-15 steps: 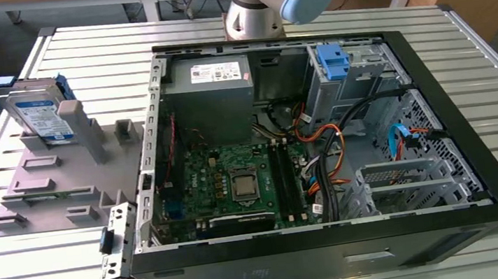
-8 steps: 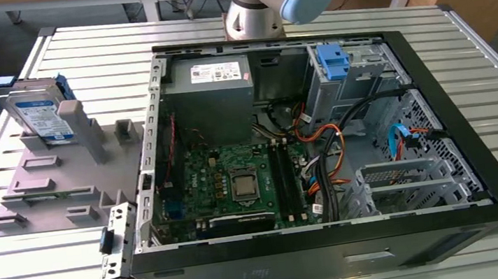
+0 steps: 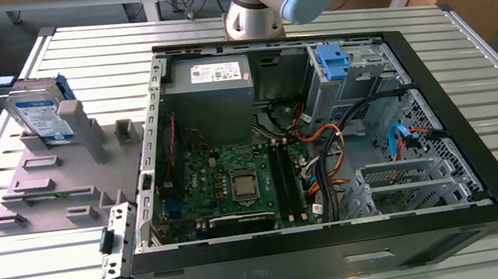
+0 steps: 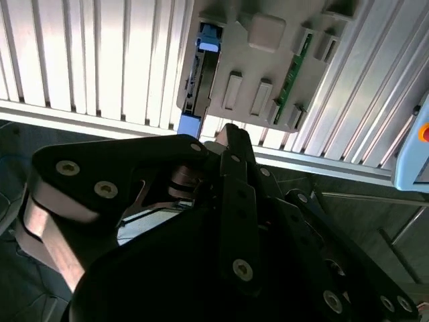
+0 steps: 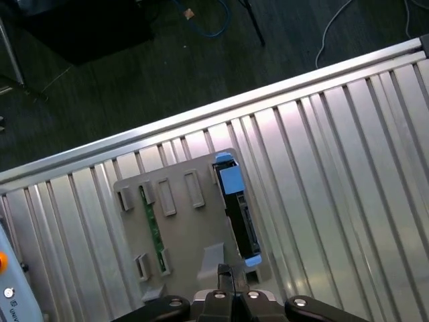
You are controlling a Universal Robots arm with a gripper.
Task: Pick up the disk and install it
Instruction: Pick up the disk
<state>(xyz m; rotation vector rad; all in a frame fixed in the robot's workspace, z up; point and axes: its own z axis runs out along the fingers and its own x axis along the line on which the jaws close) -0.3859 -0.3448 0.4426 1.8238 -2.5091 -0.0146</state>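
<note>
Hung high over tabletop [image 5: 322, 168] with claw [image 5: 223, 272] pinched shut, empty; saw disk [image 3: 40, 114] almost beneath, standing on edge in grey rack [image 3: 47, 178], ten o'clock in exterior view.

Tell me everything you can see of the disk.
The disk is a flat silver metal drive with a white-and-blue label, framed by a blue plastic carrier. It stands upright on its edge in a slot of the grey holder on the slatted table, to the exterior view's left of the open computer case. Both wrist views show it edge-on, with blue plastic at each end. Only the holder touches it.
</note>
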